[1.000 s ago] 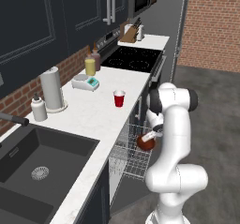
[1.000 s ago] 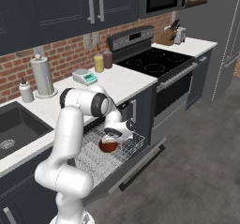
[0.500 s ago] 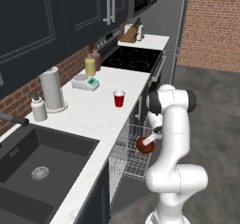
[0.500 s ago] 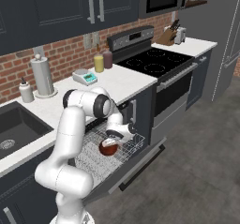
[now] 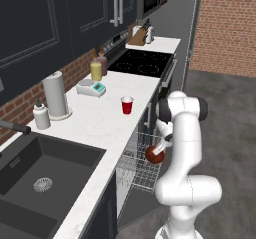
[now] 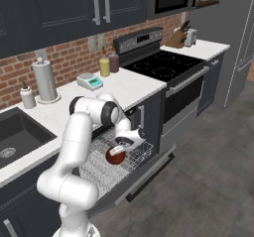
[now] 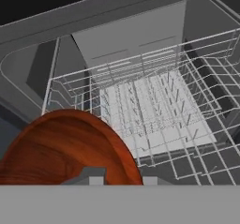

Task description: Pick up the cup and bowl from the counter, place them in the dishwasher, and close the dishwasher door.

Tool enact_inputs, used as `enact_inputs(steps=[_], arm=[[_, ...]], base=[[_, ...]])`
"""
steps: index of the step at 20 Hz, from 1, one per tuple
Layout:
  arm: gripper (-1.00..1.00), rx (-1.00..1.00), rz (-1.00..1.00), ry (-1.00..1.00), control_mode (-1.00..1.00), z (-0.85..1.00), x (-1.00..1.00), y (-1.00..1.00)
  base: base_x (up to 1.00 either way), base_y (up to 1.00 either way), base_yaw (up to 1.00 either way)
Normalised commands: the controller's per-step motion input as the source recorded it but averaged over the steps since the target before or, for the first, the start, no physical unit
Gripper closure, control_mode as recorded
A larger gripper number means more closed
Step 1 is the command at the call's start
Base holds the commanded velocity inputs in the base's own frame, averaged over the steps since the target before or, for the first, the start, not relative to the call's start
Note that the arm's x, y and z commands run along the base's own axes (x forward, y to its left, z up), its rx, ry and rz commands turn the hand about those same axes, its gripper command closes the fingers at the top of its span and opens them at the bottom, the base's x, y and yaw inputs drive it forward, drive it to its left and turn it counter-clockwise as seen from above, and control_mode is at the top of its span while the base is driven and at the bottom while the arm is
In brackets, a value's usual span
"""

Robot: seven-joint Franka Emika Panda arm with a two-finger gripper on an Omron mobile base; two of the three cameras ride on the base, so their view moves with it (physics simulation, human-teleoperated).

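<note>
**Bowl carried lower over rack**

Item: bowl, pinched at its rim by the gripper. Change: over the last second the arm has drawn the bowl slightly down and inward above the pulled-out rack. Jaws eased marginally closer on the rim.

No lettering, brand, number or sign can be read anywhere in these pictures. The small scale near the back edge of the counter has a teal panel, perhaps a display, but it is too small and blurred to show any characters.
</note>
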Motion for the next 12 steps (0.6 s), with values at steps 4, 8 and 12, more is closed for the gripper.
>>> enact_inputs(steps=[4, 8, 12], arm=[[1.0, 0.0, 0.1, 0.0, -1.0, -0.22, 0.24, 0.04], [1.0, 0.0, 0.1, 0.0, -1.0, -0.37, 0.22, 0.02], [1.0, 0.0, 0.09, 0.0, -1.0, -0.37, 0.21, 0.04]], base=[[0.0, 0.0, 0.0], [0.0, 0.0, 0.0], [0.0, 0.0, 0.0]])
